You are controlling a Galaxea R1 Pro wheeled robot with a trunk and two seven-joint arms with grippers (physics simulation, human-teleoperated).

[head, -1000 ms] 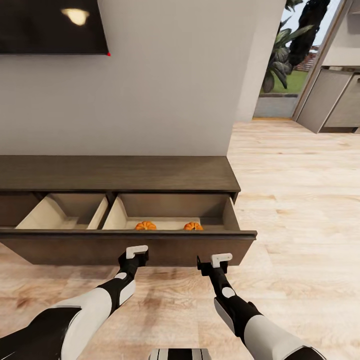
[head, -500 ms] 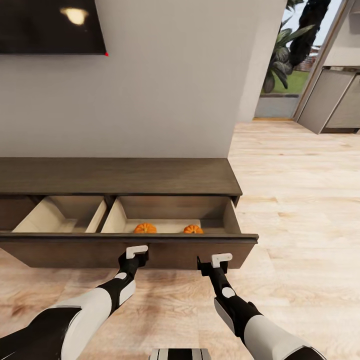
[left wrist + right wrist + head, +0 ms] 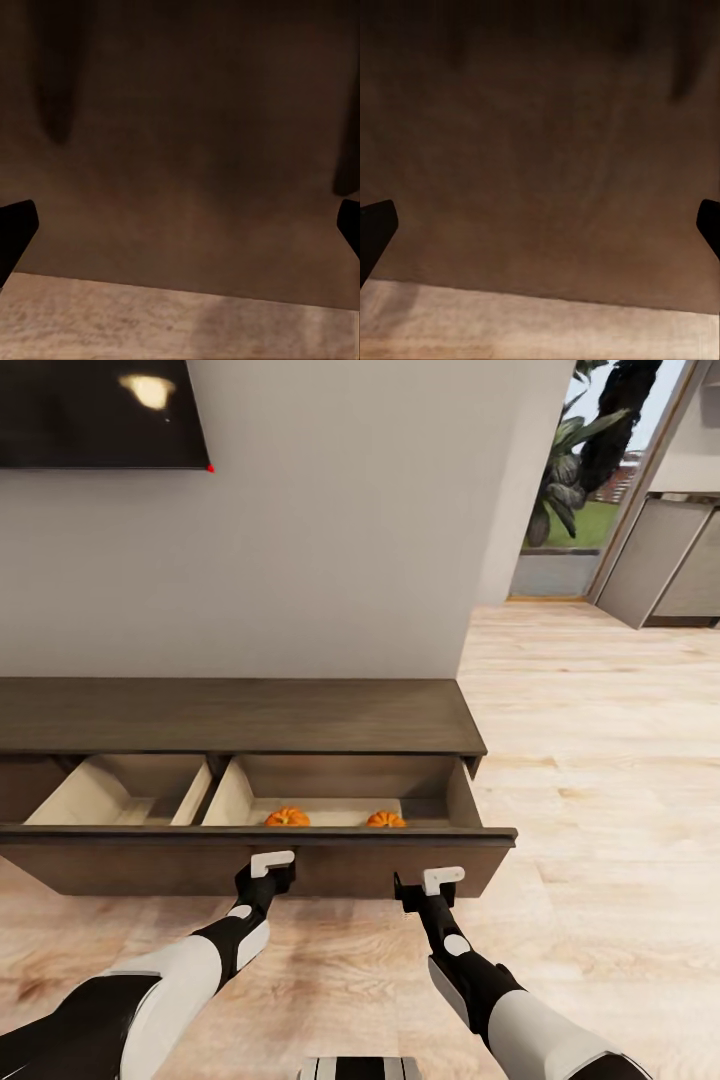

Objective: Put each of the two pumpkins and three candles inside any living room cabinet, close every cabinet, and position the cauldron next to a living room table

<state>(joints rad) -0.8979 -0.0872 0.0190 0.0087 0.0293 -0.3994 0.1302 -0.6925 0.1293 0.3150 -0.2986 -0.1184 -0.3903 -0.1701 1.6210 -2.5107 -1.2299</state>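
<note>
The long dark-brown cabinet (image 3: 240, 715) stands against the wall with its wide drawer pulled out. Two orange pumpkins (image 3: 287, 817) (image 3: 385, 819) lie on the pale floor of the drawer's right compartment. My left gripper (image 3: 272, 875) and right gripper (image 3: 425, 888) are both held close to the dark drawer front (image 3: 150, 865), side by side. In each wrist view the brown drawer front (image 3: 187, 150) (image 3: 547, 150) is very near, and the black fingertips (image 3: 15, 225) (image 3: 375, 225) stand wide apart with nothing between them. The candles, cauldron and table are out of view.
The drawer's left compartment (image 3: 110, 800) holds nothing. A dark TV (image 3: 100, 410) hangs on the wall above. Light wood floor (image 3: 600, 760) stretches to the right, toward grey kitchen units (image 3: 665, 560) and a doorway with plants (image 3: 570, 470).
The whole view has shifted slightly, with the cabinet a touch lower and larger in the picture. Both grippers keep the same pose at the drawer front.
</note>
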